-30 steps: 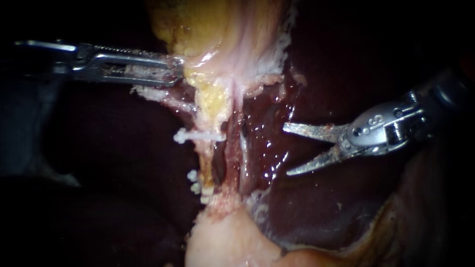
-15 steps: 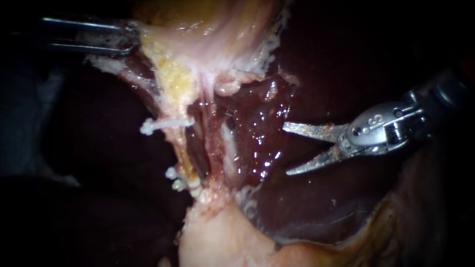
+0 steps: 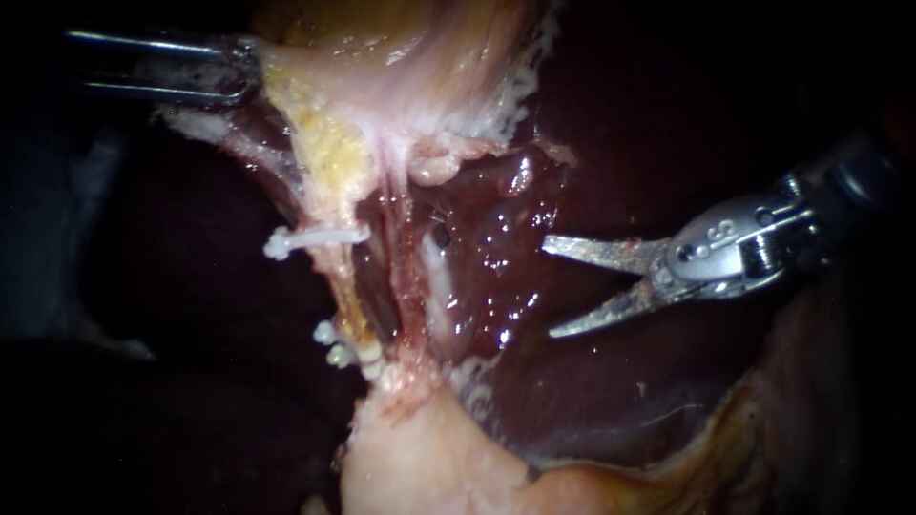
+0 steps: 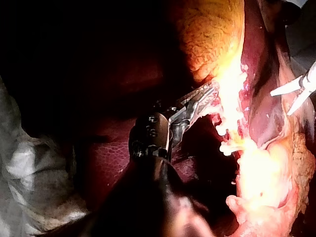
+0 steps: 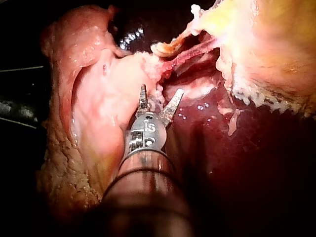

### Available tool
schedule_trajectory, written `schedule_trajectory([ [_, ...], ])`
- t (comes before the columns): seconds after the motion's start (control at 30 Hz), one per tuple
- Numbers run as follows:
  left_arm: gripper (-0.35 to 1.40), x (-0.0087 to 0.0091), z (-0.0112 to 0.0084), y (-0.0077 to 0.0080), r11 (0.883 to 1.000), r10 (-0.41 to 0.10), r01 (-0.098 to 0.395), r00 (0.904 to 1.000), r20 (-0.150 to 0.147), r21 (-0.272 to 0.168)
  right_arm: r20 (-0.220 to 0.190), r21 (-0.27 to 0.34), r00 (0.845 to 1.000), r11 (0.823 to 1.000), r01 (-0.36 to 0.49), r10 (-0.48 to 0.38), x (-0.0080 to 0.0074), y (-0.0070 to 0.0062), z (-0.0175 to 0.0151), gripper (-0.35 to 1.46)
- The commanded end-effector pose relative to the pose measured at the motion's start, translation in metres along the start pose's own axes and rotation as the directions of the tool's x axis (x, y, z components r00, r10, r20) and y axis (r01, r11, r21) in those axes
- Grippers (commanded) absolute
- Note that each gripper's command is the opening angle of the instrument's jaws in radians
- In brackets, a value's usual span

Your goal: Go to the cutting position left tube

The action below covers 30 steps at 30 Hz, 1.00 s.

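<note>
Gaping wide with nothing between them, the pointed metal jaws of my slender right instrument (image 3: 549, 289) hung over the wet dark-red liver (image 3: 496, 277), well apart from the thin pale-yellow left tube (image 3: 345, 291) (one white plastic clip (image 3: 315, 236) crossed it higher up, two more lower down). Farthest out, my dark-shafted left instrument (image 3: 246, 81) had its jaws clamped on the pale yellowish gallbladder (image 3: 382, 86) edge

The right instrument (image 5: 161, 94) holds its claw open, empty, where pale tissue (image 5: 106, 94) meets dark liver (image 5: 232, 158).
</note>
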Motion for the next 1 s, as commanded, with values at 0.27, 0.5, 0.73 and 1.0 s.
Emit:
schedule_trajectory([
  [0.27, -0.35, -0.0001, 0.0004, 0.0006, 1.000, 0.004, -0.004, 1.0000, -0.001, 0.003, -0.020, 0.093, 0.994, 0.990, -0.104, 0.107, 0.0024, -0.0017, 0.0034, 1.45],
  [0.5, -0.35, -0.0001, 0.0005, 0.0009, 1.000, 0.004, -0.004, 1.0000, -0.001, 0.003, -0.014, 0.140, 0.986, 0.977, -0.164, 0.167, 0.0024, -0.0020, 0.0068, 1.43],
  [0.73, -0.35, -0.0002, 0.0007, 0.0010, 1.000, 0.004, -0.004, 1.0000, -0.002, 0.004, -0.025, 0.179, 0.978, 0.963, -0.200, 0.208, 0.0018, -0.0012, 0.0093, 1.41],
  [1.0, -0.35, -0.0002, 0.0007, 0.0011, 1.000, 0.004, -0.004, 1.0000, -0.001, 0.002, -0.029, 0.211, 0.974, 0.954, -0.215, 0.226, 0.0010, 0.0000, 0.0114, 1.40],
])
